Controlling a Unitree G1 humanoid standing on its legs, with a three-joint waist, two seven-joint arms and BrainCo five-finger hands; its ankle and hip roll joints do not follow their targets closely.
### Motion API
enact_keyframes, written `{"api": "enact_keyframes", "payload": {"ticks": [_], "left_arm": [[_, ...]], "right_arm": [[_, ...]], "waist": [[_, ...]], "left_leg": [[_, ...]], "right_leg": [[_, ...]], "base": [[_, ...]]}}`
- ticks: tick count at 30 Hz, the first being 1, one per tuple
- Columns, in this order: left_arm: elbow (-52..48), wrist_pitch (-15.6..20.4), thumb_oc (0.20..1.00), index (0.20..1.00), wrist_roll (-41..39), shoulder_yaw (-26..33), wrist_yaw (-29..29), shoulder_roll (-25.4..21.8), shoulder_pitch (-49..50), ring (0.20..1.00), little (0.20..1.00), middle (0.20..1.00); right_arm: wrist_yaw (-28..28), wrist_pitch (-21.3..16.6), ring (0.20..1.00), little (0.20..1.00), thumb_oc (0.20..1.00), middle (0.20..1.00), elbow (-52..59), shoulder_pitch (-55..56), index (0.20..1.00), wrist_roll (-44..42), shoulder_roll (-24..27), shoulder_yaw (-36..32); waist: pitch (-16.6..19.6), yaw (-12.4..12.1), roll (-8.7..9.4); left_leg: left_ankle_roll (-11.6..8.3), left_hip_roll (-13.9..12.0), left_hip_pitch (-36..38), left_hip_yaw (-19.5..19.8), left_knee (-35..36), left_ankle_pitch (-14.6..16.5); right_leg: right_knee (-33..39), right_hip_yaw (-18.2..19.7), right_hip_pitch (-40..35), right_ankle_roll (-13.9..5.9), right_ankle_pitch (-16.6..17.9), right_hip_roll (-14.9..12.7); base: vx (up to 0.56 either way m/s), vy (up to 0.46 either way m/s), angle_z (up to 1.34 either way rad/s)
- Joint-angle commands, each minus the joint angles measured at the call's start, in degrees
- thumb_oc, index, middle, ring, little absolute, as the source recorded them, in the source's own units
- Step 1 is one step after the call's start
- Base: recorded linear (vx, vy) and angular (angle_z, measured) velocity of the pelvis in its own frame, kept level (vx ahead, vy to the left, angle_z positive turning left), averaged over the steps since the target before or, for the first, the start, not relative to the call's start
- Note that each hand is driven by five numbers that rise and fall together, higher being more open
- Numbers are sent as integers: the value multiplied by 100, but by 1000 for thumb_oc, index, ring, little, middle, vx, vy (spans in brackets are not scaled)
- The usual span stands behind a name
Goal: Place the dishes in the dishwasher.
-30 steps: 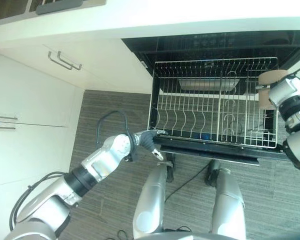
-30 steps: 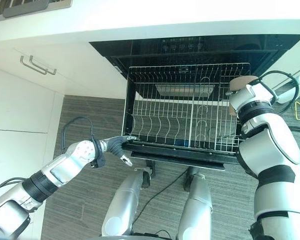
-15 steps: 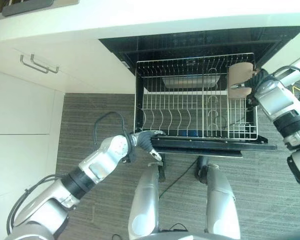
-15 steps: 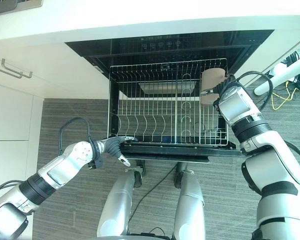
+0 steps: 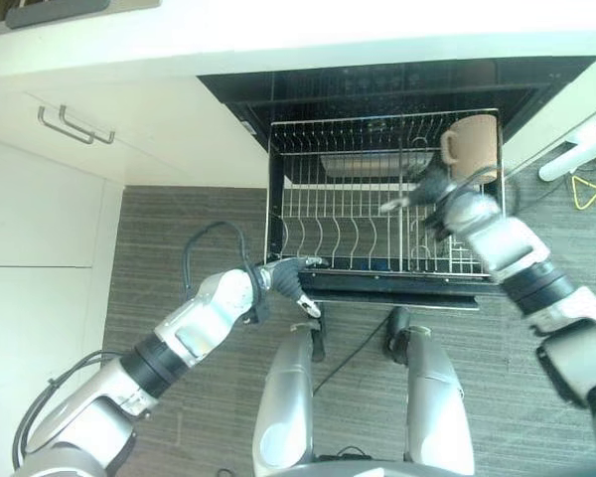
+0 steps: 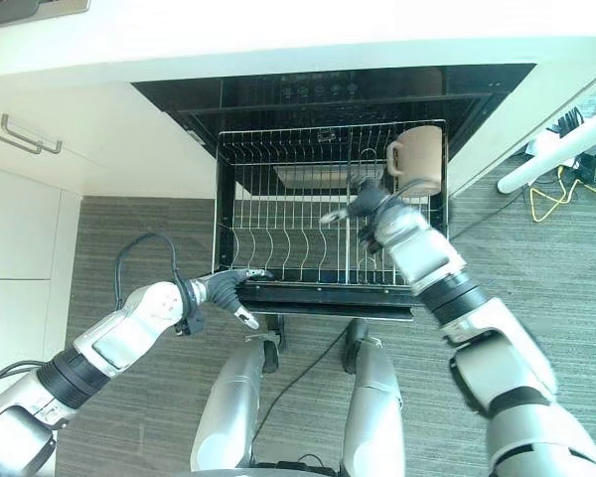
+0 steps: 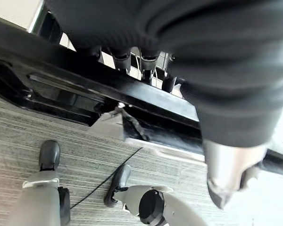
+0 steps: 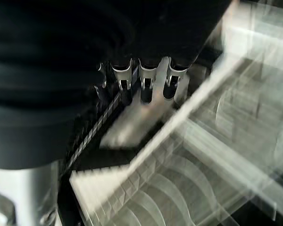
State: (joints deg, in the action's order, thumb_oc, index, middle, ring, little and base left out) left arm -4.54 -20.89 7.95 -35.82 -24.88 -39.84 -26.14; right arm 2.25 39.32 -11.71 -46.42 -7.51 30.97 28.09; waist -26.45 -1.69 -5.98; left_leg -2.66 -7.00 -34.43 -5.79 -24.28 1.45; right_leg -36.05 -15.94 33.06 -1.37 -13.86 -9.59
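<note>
The wire dish rack [image 5: 275, 189] is pulled out of the open dishwasher. A tan mug [image 5: 474, 147] with its handle turned left stands at the rack's back right corner. My right hand [image 5: 432, 189] hovers over the rack just in front and left of the mug, and one finger [image 5: 392, 205] points left, away from it. In the right wrist view its fingers [image 8: 148, 80] are straight with nothing between them. My left hand [image 5: 286, 276] rests open on the rack's front left corner, its fingers [image 7: 122, 59] lying over the black front edge. A grey rectangular tray [image 5: 363, 164] lies at the rack's back.
White cabinets with bar handles [image 5: 65, 124] stand to the left under a white counter [image 5: 278, 30]. A white pole and yellow cable [image 5: 576, 159] lie on the floor to the right. Grey striped carpet [image 5: 179, 219] covers the floor before the dishwasher.
The camera has shifted. My right arm swung left across the rack; the mug it held stays at the back right corner, its handle now showing. My left hand has not moved.
</note>
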Motion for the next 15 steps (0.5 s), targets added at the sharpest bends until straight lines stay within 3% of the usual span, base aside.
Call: {"api": "enact_keyframes", "payload": {"ticks": [1,6,9,11,12,13,15], "left_arm": [[-554,-81,1000,1000,-23,-573,-293,-243,1265,1000,1000,1000],[-638,-20,1000,1000,-179,-428,-54,-216,1370,1000,1000,1000],[-779,188,1000,1000,-388,-239,396,-230,1474,1000,1000,1000],[-943,575,1000,1000,-684,1,1029,-277,1592,1000,1000,1000],[-1273,1060,1000,1000,-1023,451,1733,-325,1694,1000,1000,1000],[-1330,1135,1000,1000,-1147,575,1810,-323,1703,1000,1000,1000],[-1665,1887,1000,1000,-1569,1257,2329,-234,1752,1000,1000,1000]], "right_arm": [[134,-404,1000,1000,1000,1000,630,-175,1000,-118,6,-390],[286,-789,1000,1000,1000,1000,1320,246,1000,-312,225,-641],[218,-1279,1000,1000,1000,1000,2001,759,1000,-807,475,-948],[164,-1641,1000,1000,1000,1000,2575,1330,1000,-913,656,-1227],[110,-2074,1000,1000,1000,1000,3148,2009,1000,-1036,868,-1579],[127,-2158,1000,1000,1000,1000,3251,2144,1000,-1108,906,-1674],[261,-2704,1000,1000,1000,1000,3708,2903,1000,-1370,924,-2136]], "waist": [[-334,-161,239],[-334,-32,306],[-334,92,355],[-334,197,397],[-334,294,462],[-334,313,480],[-334,364,583]], "left_leg": [[102,146,345,-290,-62,582],[118,101,524,-374,-1,588],[136,67,714,-440,94,582],[153,35,865,-489,166,590],[176,13,1044,-529,221,600],[184,4,1091,-538,236,604],[200,-16,1369,-559,326,600]], "right_leg": [[294,406,-190,-410,106,-192],[419,481,-346,-435,145,-126],[566,550,-514,-475,196,-82],[666,624,-636,-518,229,-35],[761,671,-790,-559,278,0],[785,680,-828,-570,289,5],[959,679,-1118,-609,367,14]], "base": [[0,0,0],[45,15,-6],[53,22,-4],[60,-3,-6],[74,-35,-19],[83,-63,-19],[101,-114,-12]]}}
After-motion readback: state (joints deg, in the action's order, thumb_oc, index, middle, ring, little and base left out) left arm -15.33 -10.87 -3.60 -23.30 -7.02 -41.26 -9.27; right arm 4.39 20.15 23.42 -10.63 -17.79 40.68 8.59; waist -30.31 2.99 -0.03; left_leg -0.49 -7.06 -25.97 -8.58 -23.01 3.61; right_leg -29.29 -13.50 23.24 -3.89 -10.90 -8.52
